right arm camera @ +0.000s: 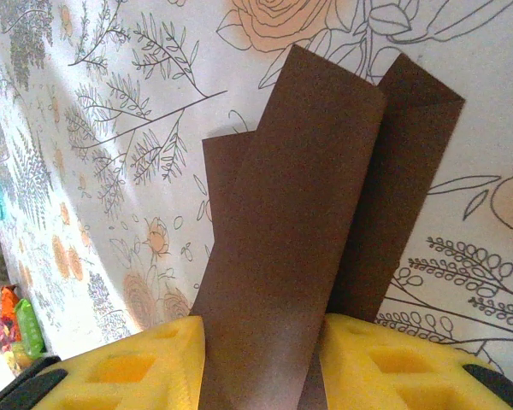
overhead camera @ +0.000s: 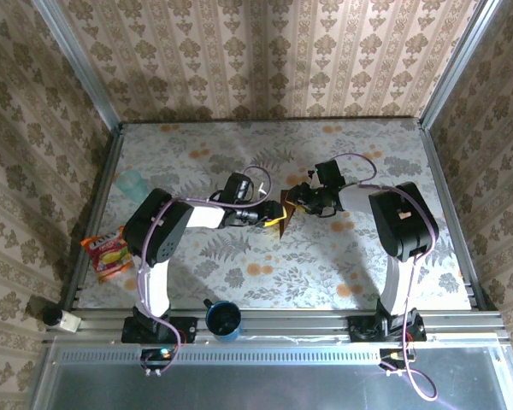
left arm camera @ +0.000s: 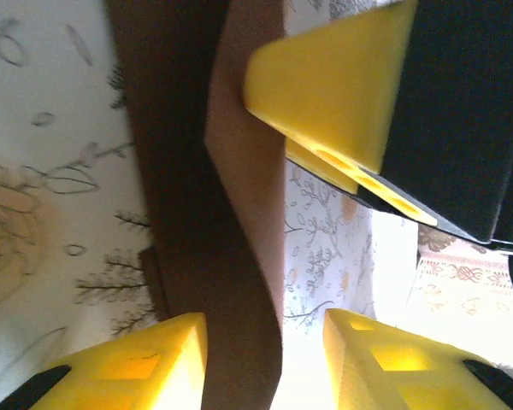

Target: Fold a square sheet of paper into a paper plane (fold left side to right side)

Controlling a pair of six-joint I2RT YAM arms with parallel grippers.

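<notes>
Your left gripper (left arm camera: 265, 346) is partly open: the folded sheet of paper (left arm camera: 239, 256) stands in the gap, with daylight on one side. Your right gripper (right arm camera: 261, 359) holds that sheet, a finger against each edge and the flaps fanning out past the tips. Both grippers meet beyond the blue cup (overhead camera: 224, 319), slightly to its right, over the table (overhead camera: 325, 278). The snack packets lie left of the cup.

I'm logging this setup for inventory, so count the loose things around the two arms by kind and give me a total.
cups: 2, the teal cup and the blue cup
snack packets: 2
folded brown paper: 1
total: 5
</notes>
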